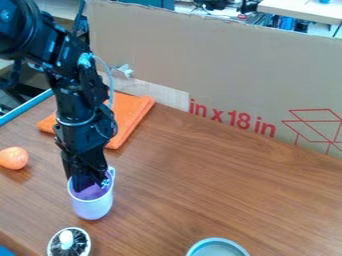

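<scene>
The black gripper (92,182) hangs at the left of the camera view, pointing down, with its lower end inside the mouth of a pale lavender cup (92,207). The cup stands upright on the wooden table, its handle at the upper right of the rim. The cup's wall hides the tips, and whether they touch the cup or anything inside it cannot be told.
A folded orange cloth (138,112) lies behind the arm. An orange, rounded object (13,158) is at the left edge. A round brush-like item with a white knob (67,241) and a grey-blue round dish (217,246) stand in front. Cardboard (227,65) walls the back.
</scene>
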`<control>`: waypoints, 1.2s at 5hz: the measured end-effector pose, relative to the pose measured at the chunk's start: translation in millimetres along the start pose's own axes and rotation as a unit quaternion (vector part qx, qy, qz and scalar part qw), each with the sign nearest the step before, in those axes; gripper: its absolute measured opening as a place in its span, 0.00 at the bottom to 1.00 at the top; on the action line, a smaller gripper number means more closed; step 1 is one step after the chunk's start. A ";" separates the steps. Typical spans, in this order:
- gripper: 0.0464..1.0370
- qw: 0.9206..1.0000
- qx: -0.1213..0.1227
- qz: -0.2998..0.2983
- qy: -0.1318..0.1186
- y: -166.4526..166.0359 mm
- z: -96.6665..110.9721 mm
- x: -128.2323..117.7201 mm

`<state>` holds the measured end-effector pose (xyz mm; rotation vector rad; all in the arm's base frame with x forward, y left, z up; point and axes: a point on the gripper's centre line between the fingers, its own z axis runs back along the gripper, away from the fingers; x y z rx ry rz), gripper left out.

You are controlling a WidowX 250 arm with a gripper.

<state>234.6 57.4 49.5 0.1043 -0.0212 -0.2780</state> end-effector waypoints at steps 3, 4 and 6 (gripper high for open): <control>0.87 0.997 -0.058 0.043 -0.005 -4.2 25.7 -2.3; 0.98 0.997 -0.056 0.047 -0.025 -2.2 58.7 2.0; 0.97 0.999 -0.034 -0.005 0.001 -28.3 95.9 0.8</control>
